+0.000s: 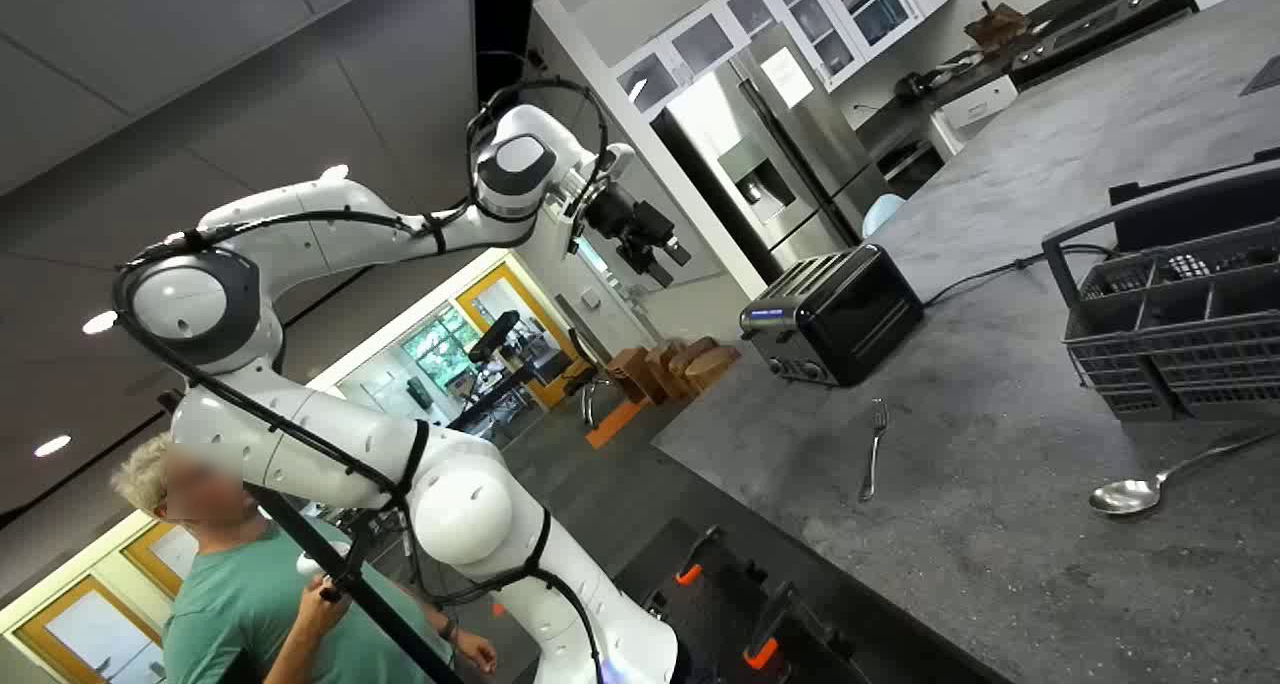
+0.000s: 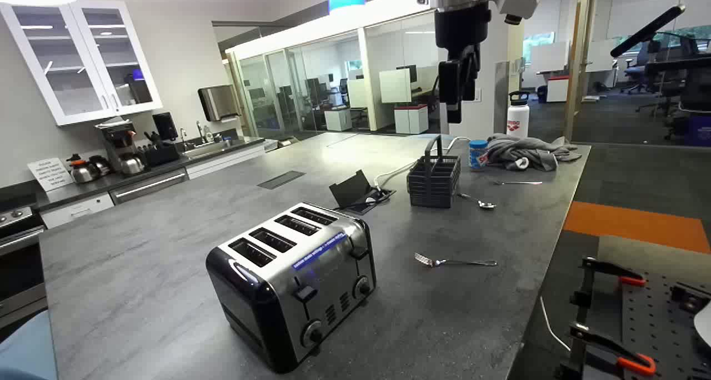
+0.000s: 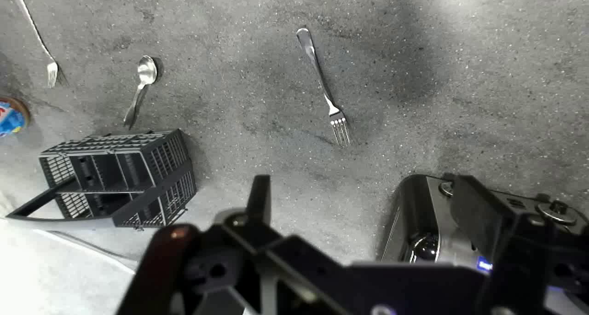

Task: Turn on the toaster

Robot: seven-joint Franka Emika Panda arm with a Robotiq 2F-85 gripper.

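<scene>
Nearest the camera in an exterior view, your toaster (image 2: pixel 294 283) stands upright on the counter (image 2: pixel 139 280): black ends, silver front, blue strip, two dials. To its right you have the basket (image 2: pixel 433 185), upright; then your gripper (image 3: pixel 362 181), pointing down well above the counter from a raised, bent arm (image 1: pixel 330 426), fingers (image 3: pixel 260 197) apart. A fork (image 2: pixel 455 262) lies near the toaster; further right, a spoon (image 2: pixel 486 205) just beside the basket, a jar (image 2: pixel 477 155), a second fork (image 2: pixel 519 183), a cloth (image 2: pixel 530 151).

Got four-slot toaster (image 2: pixel 291 285), black ends, silver top and front, two dials (image 2: pixel 313 334). Stands upright on grey counter (image 2: pixel 139 269), with both levers (image 2: pixel 305 293) near top of tracks.
</scene>
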